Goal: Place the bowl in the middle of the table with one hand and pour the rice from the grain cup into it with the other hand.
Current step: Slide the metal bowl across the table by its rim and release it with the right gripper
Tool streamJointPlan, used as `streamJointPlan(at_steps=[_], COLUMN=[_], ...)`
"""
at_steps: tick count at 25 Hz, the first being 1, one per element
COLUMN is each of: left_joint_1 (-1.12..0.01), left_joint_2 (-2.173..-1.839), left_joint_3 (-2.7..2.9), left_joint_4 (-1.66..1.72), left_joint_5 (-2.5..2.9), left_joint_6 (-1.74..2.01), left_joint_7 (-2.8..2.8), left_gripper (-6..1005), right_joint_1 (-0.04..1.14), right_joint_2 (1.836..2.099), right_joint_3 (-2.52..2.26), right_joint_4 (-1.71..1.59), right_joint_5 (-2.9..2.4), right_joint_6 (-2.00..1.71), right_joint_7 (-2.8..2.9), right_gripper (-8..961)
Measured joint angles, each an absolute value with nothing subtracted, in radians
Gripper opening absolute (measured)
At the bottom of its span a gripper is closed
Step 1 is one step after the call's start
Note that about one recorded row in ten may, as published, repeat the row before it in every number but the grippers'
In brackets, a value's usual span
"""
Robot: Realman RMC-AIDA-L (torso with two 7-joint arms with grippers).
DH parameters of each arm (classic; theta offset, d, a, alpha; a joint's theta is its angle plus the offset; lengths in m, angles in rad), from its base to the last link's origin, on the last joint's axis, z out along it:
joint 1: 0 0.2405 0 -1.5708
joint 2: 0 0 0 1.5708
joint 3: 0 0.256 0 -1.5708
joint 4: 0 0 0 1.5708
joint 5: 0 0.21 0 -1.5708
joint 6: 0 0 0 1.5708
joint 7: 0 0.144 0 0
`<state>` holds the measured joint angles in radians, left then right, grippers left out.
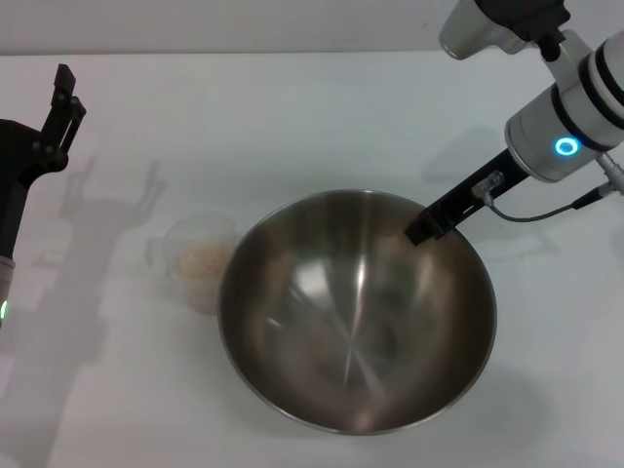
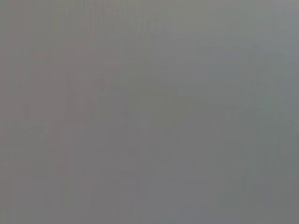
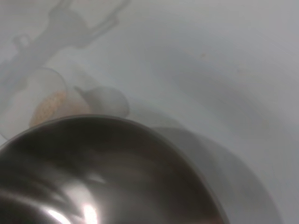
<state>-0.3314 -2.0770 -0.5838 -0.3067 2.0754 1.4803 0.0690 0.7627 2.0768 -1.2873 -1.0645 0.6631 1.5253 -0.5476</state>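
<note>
Your right tool (image 1: 427, 227) pinched the far rim of the large shiny stainless-steel bowl (image 1: 356, 310) on the white worktop (image 1: 292, 117). The small clear rice-filled cup (image 1: 200, 259) stood left of the bowl; left tool (image 1: 63, 97) raised, open.

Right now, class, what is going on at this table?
The right gripper has reached down to the far rim of the large shiny stainless-steel mixing bowl, which sits on the plain white table. The bowl looks empty. Just to its left stands the small clear plastic grain cup, upright, with the pale rice in it. The left gripper is raised at the table's left edge, away from both, so pouring has not begun.
</note>
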Motion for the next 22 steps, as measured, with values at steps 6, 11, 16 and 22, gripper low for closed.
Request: streamJointPlan(at_steps=[6, 11, 16, 22], left_joint_1=[-0.331, -0.331, -0.331, -0.331], left_joint_2=[-2.077, -2.077, -2.077, -2.077], left_joint_3=[-0.588, -0.59, -0.591, -0.592], left_joint_4=[-0.307, -0.307, -0.307, -0.307], left_joint_5=[2.075, 2.075, 2.075, 2.075], left_joint_6=[1.483, 1.489, 1.491, 1.493], left_joint_7=[0.069, 0.069, 0.069, 0.069], left_gripper=[809, 808, 807, 807], right_joint_1=[0.779, 0.792, 0.793, 0.795], right_joint_2=[2.075, 2.074, 2.074, 2.074], right_joint_3=[-1.287, -1.291, -1.318, -1.337], right_joint_4=[-1.053, -1.038, -1.075, -1.194], right_joint_5=[0.66, 0.653, 0.638, 0.636], right_joint_6=[1.531, 1.536, 1.539, 1.536], right_joint_7=[-0.545, -0.545, -0.546, -0.545], right_gripper=[27, 93, 175, 416])
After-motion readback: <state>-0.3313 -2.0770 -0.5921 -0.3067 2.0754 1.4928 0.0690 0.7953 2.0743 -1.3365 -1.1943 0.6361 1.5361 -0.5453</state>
